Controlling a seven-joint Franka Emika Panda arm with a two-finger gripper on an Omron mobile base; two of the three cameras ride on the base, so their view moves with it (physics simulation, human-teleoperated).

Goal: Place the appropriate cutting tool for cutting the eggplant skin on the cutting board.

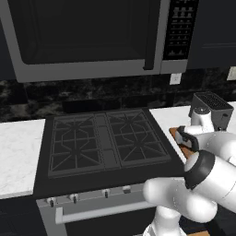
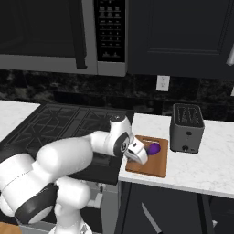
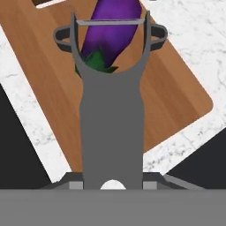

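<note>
A grey peeler [image 3: 112, 114], judged light and stiff, is clamped by its handle in the gripper [image 3: 112, 183], above the cutting board [image 3: 176, 97] and eggplant [image 3: 110, 31].

One eggplant [image 3: 112, 31], one peeler [image 3: 111, 123], one cutting board [image 3: 172, 88]

Kitchen: gas stove [image 1: 106, 143], microwave [image 1: 87, 34], toaster [image 2: 186, 127]

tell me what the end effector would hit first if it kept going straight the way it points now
Most likely the eggplant on the cutting board. The end effector is shut on a grey peeler whose forked head already frames the eggplant's stem end, so the peeler would touch first; depth is unclear.
</note>
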